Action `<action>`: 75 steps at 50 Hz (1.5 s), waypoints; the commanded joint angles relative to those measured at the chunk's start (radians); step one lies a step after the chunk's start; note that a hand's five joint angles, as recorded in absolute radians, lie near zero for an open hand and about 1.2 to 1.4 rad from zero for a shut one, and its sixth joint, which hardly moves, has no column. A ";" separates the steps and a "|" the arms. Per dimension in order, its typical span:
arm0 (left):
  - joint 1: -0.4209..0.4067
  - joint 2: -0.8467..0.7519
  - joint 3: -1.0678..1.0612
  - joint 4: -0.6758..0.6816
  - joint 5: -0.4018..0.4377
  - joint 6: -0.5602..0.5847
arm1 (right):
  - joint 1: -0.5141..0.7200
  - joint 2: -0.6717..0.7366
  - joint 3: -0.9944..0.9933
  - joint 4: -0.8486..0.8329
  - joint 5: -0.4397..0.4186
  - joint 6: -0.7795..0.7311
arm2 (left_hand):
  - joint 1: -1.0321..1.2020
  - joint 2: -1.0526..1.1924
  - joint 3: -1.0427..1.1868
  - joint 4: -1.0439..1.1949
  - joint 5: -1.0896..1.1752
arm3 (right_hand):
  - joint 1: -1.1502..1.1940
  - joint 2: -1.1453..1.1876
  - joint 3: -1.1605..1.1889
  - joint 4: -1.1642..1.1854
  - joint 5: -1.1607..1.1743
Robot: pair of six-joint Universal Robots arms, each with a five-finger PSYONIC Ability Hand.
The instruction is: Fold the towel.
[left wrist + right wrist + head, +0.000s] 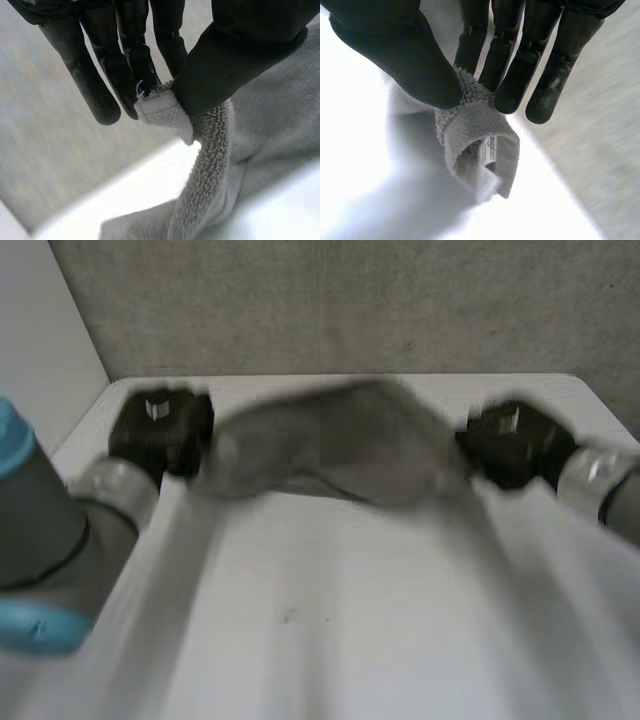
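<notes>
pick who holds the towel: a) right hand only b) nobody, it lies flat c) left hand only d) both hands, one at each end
d: the left hand pinches one end of the towel between thumb and fingers, the right hand pinches the other, and the cloth spans between them.

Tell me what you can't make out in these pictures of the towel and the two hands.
Head view: towel is motion-blurred between left hand and right hand; its folds and whether it touches the table are unclear.
Right wrist view: print on the label is too small to read.
</notes>
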 commanded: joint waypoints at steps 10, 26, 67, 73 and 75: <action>-0.046 0.181 -0.221 -0.084 -0.009 -0.004 | -0.129 -0.085 0.205 0.262 0.020 -0.212 | 0.221 0.179 0.182 0.179 0.196 | -0.781 -0.993 -1.010 -1.019 -0.980; -0.046 0.451 -0.157 -0.089 0.000 0.003 | -0.124 0.020 -0.079 0.098 -0.077 0.564 | 0.221 0.179 0.182 0.179 0.196 | -0.781 -0.993 -1.010 -1.019 -0.980; 0.072 0.082 0.209 0.238 0.071 -0.005 | 0.075 0.250 -0.703 -0.229 0.168 0.639 | 0.221 0.179 0.182 0.179 0.196 | 0.441 0.229 0.211 0.203 0.241; 0.072 -0.017 0.334 0.406 0.036 -0.001 | 0.083 0.061 -0.408 -0.550 0.210 0.619 | 0.221 0.179 0.182 0.179 0.196 | 0.441 0.229 0.211 0.203 0.241; 0.072 -0.020 0.324 0.436 0.034 -0.002 | 0.086 0.035 -0.345 -0.564 0.207 0.608 | 0.221 0.179 0.182 0.179 0.196 | 0.441 0.229 0.211 0.203 0.241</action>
